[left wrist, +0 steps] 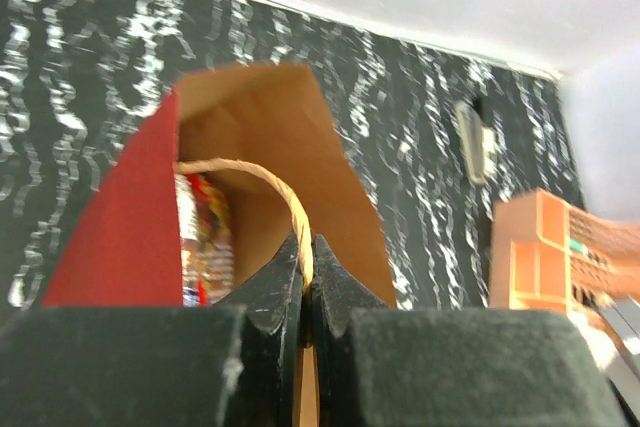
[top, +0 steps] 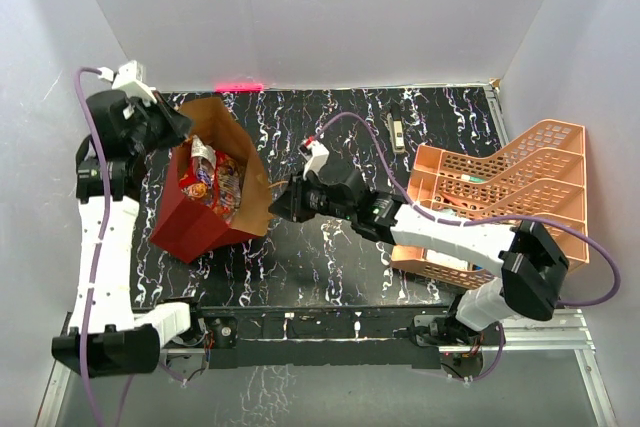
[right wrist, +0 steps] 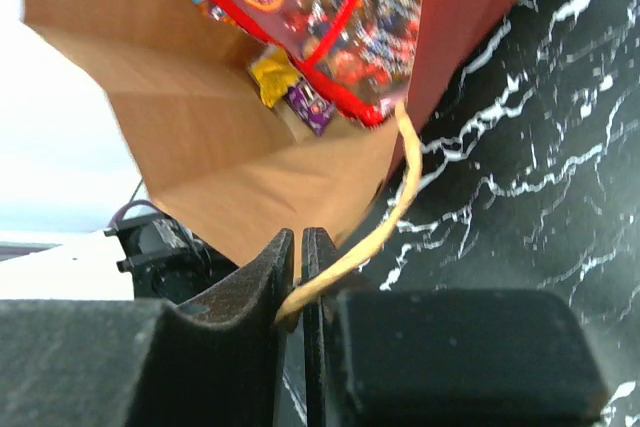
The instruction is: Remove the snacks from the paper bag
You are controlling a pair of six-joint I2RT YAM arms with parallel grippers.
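Observation:
The paper bag (top: 200,219), red outside and brown inside, stands open at the left of the black marbled table. Inside it lie the snacks (top: 213,183): a red chip bag (right wrist: 335,27) with yellow and purple wrappers (right wrist: 295,87) under it. My left gripper (top: 172,127) is shut on the bag's tan cord handle (left wrist: 285,197) at the far rim. My right gripper (top: 280,199) is shut on the other cord handle (right wrist: 395,207) at the near rim. The two handles are pulled apart, so the mouth gapes.
A peach lattice tiered tray (top: 500,197) stands at the right, under my right arm. A slim black-and-cream pen-like tool (top: 397,129) lies at the back of the table. White walls close the back and sides.

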